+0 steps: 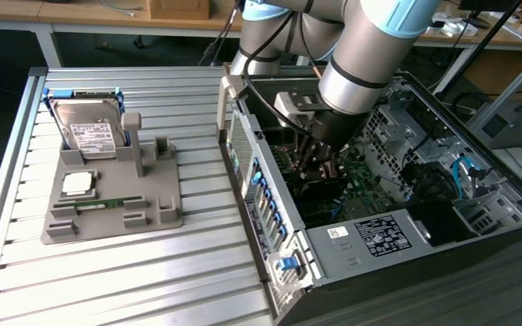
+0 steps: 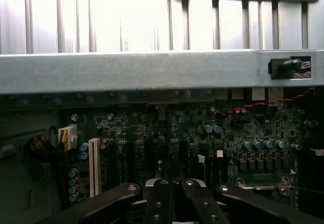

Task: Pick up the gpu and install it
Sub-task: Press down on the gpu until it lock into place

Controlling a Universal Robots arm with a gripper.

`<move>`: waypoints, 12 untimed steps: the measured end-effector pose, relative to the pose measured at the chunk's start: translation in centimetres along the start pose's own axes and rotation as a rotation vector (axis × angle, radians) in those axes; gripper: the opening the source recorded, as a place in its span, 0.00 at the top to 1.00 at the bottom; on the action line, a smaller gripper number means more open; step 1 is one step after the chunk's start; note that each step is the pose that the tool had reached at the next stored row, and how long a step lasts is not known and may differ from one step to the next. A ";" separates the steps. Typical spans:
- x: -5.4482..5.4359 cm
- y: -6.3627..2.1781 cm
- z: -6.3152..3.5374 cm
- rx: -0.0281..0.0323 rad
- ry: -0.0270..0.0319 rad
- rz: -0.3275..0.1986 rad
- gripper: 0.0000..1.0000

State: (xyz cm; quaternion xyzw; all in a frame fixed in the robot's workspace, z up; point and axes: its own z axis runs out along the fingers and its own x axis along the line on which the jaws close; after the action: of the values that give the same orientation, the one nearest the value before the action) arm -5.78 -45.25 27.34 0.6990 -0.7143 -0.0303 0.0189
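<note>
While sunk inside the computer case [image 1: 379, 238], closed claw [image 2: 174, 183], tips hidden, gpu indistinct against motherboard [image 2: 228, 133].

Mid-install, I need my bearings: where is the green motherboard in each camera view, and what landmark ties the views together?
Exterior view: the motherboard lies inside the open computer case, toward the exterior view's right of the arm's lower end.
Wrist view: it spreads between the gripper and the silver case wall.
Shared landmark: that case wall, with the slatted table beyond it.
</note>
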 end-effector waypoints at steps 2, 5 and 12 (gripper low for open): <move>0.0 0.00 0.05 -0.0001 0.0002 0.000 0.90; 0.0 0.00 0.19 0.0000 0.0000 0.000 0.90; 0.0 -0.03 0.65 -0.0002 0.0004 0.000 0.90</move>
State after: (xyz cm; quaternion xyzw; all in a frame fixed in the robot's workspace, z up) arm -5.79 -45.26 26.69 0.6990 -0.7142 -0.0302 0.0191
